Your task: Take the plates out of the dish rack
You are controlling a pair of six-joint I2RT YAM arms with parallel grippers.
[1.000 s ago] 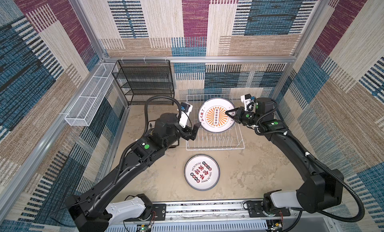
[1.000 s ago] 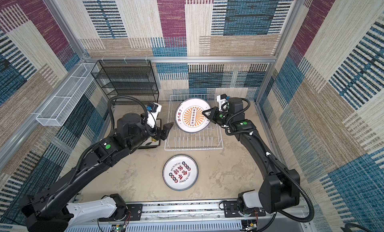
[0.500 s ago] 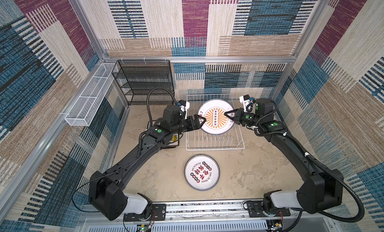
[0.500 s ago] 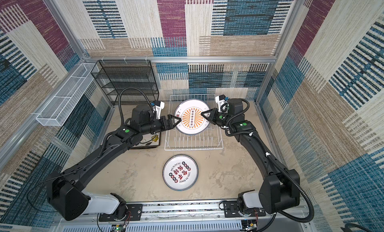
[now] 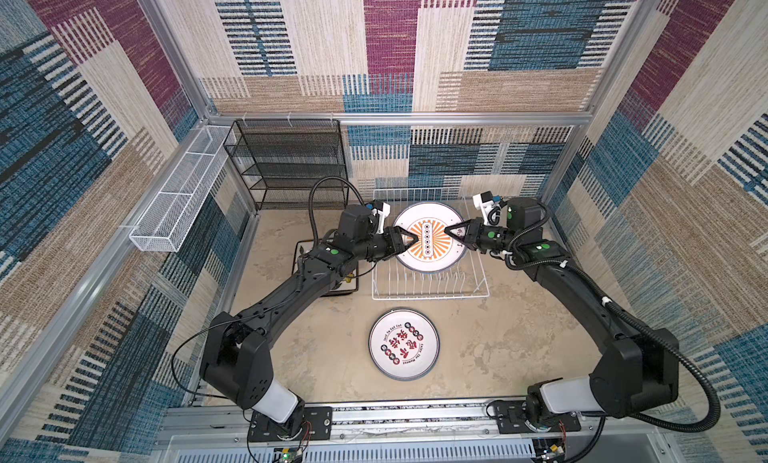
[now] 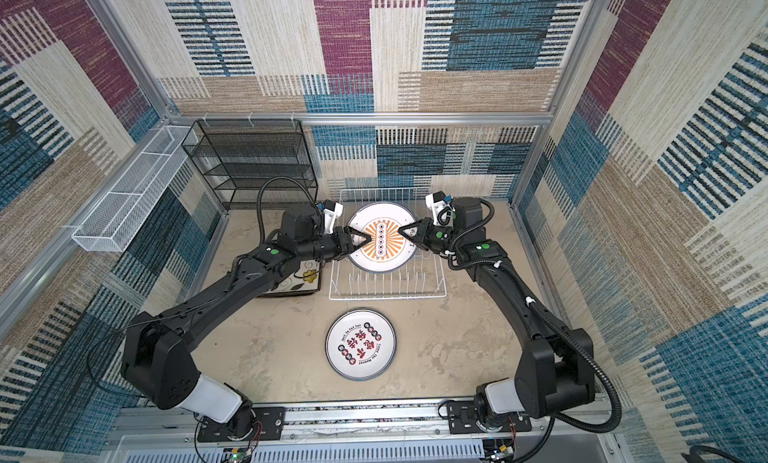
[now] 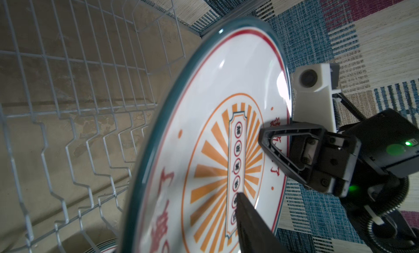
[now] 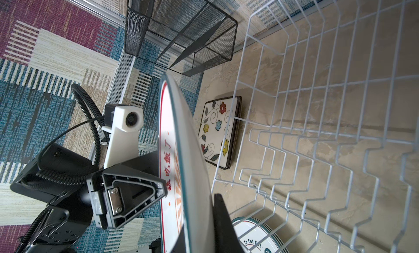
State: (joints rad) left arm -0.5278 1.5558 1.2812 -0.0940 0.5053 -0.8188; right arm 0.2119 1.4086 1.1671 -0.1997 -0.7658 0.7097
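Resting on mottled beige tabletop [image 5: 490, 340]: dish rack [image 5: 430, 284]; patchwork walls [image 5: 390, 45].

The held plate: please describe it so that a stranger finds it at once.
Look at the white wire rack beside the black shelf. A round plate is held above the rack. Alone it shows an orange sunburst; the other round plate lies flat, nearer, with red characters, and the square plate has flowers.
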